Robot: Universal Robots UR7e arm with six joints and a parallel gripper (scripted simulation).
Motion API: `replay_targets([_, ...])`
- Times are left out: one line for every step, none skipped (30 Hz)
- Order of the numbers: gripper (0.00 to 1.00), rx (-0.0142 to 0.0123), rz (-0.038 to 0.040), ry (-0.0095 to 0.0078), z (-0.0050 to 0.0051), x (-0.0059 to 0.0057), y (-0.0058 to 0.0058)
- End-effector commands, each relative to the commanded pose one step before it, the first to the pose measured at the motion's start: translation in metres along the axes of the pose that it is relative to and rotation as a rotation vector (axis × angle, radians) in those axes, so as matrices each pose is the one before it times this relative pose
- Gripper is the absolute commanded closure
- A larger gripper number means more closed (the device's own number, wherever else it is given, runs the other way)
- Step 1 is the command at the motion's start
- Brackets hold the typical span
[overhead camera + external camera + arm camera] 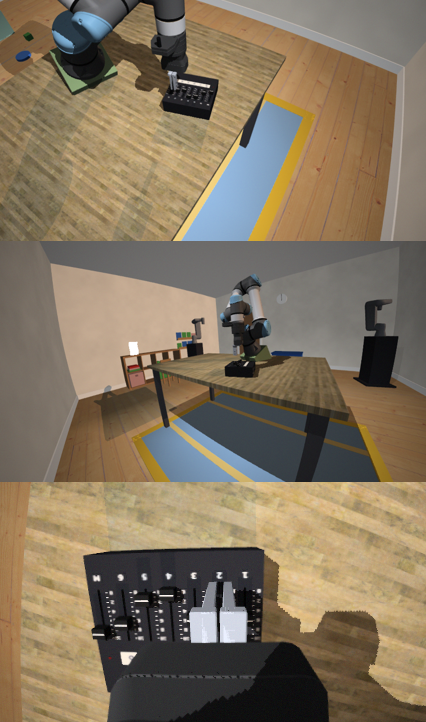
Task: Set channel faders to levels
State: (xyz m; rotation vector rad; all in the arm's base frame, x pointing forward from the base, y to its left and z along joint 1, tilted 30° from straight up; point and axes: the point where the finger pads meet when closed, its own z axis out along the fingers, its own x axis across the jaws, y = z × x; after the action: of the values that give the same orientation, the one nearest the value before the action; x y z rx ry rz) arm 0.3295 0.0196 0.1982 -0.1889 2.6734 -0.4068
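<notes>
The black lighting desk (192,95) stands on its feet on the wooden table; it also shows in the exterior view (239,368) and in the wrist view (175,602). A white tape strip (194,83) runs along its far edge. My gripper (172,85) points straight down, shut, with its tips (218,588) over the lane marked 2. In the wrist view the caps of M (101,631), 6 (122,623), 5 (144,600) and 4 (169,593) are visible. My fingers hide the caps of lanes 3, 2 and 1. The tape's numbers are too small to read.
The robot base (80,64) on a green plate stands left of the desk. The table's right edge (256,113) is close to the desk, with a blue and yellow mat (247,178) on the floor below. A blue disc (23,55) and a green cube (28,36) lie far left.
</notes>
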Motion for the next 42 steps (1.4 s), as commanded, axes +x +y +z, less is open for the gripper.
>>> replay_targets([1.00,0.00022,0.00011,-0.00110,-0.00029,-0.00034,-0.00010])
replay_targets([1.00,0.00000,0.00000,0.00000,0.00000,0.00000,0.00000])
replay_targets([1.00,0.00000,0.00000,0.00000,0.00000,0.00000,0.00000])
replay_targets([1.00,0.00000,0.00000,0.00000,0.00000,0.00000,0.00000])
replay_targets([1.00,0.00000,0.00000,0.00000,0.00000,0.00000,0.00000])
replay_targets([1.00,0.00000,0.00000,0.00000,0.00000,0.00000,0.00000])
replay_targets([1.00,0.00000,0.00000,0.00000,0.00000,0.00000,0.00000])
replay_targets([1.00,0.00000,0.00000,0.00000,0.00000,0.00000,0.00000])
replay_targets([1.00,0.00000,0.00000,0.00000,0.00000,0.00000,0.00000])
replay_targets([1.00,0.00000,0.00000,0.00000,0.00000,0.00000,0.00000])
replay_targets([1.00,0.00000,0.00000,0.00000,0.00000,0.00000,0.00000])
replay_targets([1.00,0.00000,0.00000,0.00000,0.00001,0.00000,0.00000])
replay_targets([1.00,0.00000,0.00000,0.00000,0.00002,0.00000,0.00000])
replay_targets([1.00,0.00000,0.00000,0.00001,0.00004,0.00000,0.00000])
replay_targets([1.00,0.00000,0.00001,0.00001,0.00006,0.00000,0.00000])
replay_targets([1.00,0.00000,0.00000,0.00000,0.00000,0.00000,0.00000])
replay_targets([1.00,0.00000,0.00000,0.00000,0.00000,0.00000,0.00000])
replay_targets([1.00,0.00001,0.00001,0.00001,0.00009,-0.00001,0.00001])
replay_targets([1.00,0.00001,0.00001,0.00002,0.00011,-0.00001,0.00001])
replay_targets([1.00,0.00001,0.00002,0.00002,0.00015,-0.00001,0.00001])
replay_targets([1.00,0.00001,0.00002,0.00003,0.00018,-0.00001,0.00002])
replay_targets([1.00,0.00002,0.00002,0.00003,0.00022,-0.00001,0.00002])
replay_targets([1.00,0.00002,0.00003,0.00004,0.00026,-0.00001,0.00002])
replay_targets([1.00,0.00002,0.00003,0.00004,0.00029,-0.00002,0.00003])
replay_targets([1.00,0.00003,0.00004,0.00005,0.00033,-0.00002,0.00003])
replay_targets([1.00,0.00003,0.00004,0.00005,0.00037,-0.00002,0.00003])
replay_targets([1.00,0.00003,0.00004,0.00006,0.00041,-0.00002,0.00004])
replay_targets([1.00,0.00004,0.00005,0.00006,0.00045,-0.00002,0.00004])
replay_targets([1.00,0.00004,0.00005,0.00007,0.00049,-0.00002,0.00004])
replay_targets([1.00,0.00004,0.00006,0.00007,0.00052,-0.00002,0.00005])
replay_targets([1.00,0.00005,0.00006,0.00008,0.00055,-0.00002,0.00005])
replay_targets([1.00,0.00002,0.00002,0.00003,0.00058,-0.00003,0.00005])
replay_targets([1.00,0.00000,0.00000,0.00000,0.00000,0.00000,0.00000])
replay_targets([1.00,0.00000,0.00000,0.00000,0.00000,0.00000,0.00000])
replay_targets([1.00,0.00000,0.00000,0.00000,0.00061,-0.00004,0.00005])
replay_targets([1.00,0.00000,0.00000,0.00000,0.00064,-0.00004,0.00005])
replay_targets([1.00,0.00000,0.00000,0.00000,0.00066,-0.00004,0.00006])
replay_targets([1.00,0.00000,0.00000,0.00000,0.00068,-0.00003,0.00006])
replay_targets([1.00,0.00000,0.00000,0.00000,0.00070,-0.00003,0.00006])
replay_targets([1.00,0.00000,0.00000,0.00000,0.00072,-0.00003,0.00006])
replay_targets([1.00,0.00000,0.00000,0.00000,0.00073,-0.00004,0.00006])
replay_targets([1.00,0.00000,0.00000,0.00000,0.00073,-0.00004,0.00006])
